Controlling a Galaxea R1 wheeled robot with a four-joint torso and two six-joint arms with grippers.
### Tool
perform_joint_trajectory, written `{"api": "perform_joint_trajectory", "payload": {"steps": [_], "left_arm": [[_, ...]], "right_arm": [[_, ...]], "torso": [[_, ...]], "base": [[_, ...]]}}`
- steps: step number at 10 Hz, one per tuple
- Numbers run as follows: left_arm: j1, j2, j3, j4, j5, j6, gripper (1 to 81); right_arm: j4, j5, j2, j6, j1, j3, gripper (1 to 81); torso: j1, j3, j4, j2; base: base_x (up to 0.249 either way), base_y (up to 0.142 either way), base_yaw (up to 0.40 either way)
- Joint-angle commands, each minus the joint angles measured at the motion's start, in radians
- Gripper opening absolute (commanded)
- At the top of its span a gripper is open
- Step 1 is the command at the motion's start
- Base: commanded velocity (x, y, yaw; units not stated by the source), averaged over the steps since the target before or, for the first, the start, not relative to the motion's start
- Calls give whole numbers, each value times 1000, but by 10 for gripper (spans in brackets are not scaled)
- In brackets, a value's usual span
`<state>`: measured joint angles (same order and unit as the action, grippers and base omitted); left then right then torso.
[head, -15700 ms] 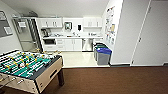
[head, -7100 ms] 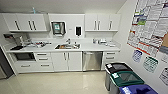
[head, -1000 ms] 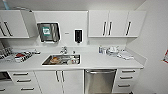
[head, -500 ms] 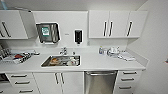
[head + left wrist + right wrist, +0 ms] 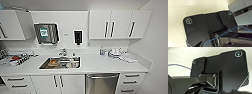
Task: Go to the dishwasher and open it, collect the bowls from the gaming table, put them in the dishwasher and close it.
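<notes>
The dishwasher (image 5: 102, 83) stands under the white counter, just right of centre at the lower edge of the head view. Its brushed steel front is shut, and the bar handle (image 5: 102, 76) runs along its top edge. In the left wrist view my own dark plate (image 5: 205, 28) hangs over a pale floor with a blue cable across it. The right wrist view has the same kind of dark plate (image 5: 228, 70) against a pale surface.
A steel sink (image 5: 60, 63) with dishes in it sits left of the dishwasher, a drawer stack (image 5: 131, 81) right of it. White dishes (image 5: 115, 53) and bottles stand at the back of the counter (image 5: 100, 65). Upper cabinets (image 5: 110, 25) hang above; a wall (image 5: 157, 50) closes the right side.
The camera has driven from the room with the foosball table up to the kitchenette. In the last second the counter has grown slightly larger. The dishwasher stays shut.
</notes>
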<state>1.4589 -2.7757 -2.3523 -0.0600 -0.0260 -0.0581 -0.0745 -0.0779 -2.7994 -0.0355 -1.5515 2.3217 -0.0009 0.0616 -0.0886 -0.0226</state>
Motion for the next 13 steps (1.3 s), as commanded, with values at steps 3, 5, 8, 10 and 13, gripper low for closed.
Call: {"api": "perform_joint_trajectory", "payload": {"steps": [3,5,8,10,13], "left_arm": [[-50,16,10,-9,49,-9,811],[-48,13,10,-9,49,-9,811],[-47,11,8,-9,49,-9,811],[-45,11,7,-9,47,-9,811],[-45,11,7,-9,47,-9,811]], "right_arm": [[-7,52,12,-3,47,-10,811],[-8,52,12,-3,47,-9,811],[-8,52,12,-3,44,-6,811],[-8,53,10,-3,47,-3,811],[-10,52,10,-3,47,-3,811]], "torso": [[1,0,0,0],[1,0,0,0],[1,0,0,0],[1,0,0,0],[1,0,0,0]], "base": [[134,0,0],[134,0,0],[134,0,0],[134,0,0],[134,0,0]]}}
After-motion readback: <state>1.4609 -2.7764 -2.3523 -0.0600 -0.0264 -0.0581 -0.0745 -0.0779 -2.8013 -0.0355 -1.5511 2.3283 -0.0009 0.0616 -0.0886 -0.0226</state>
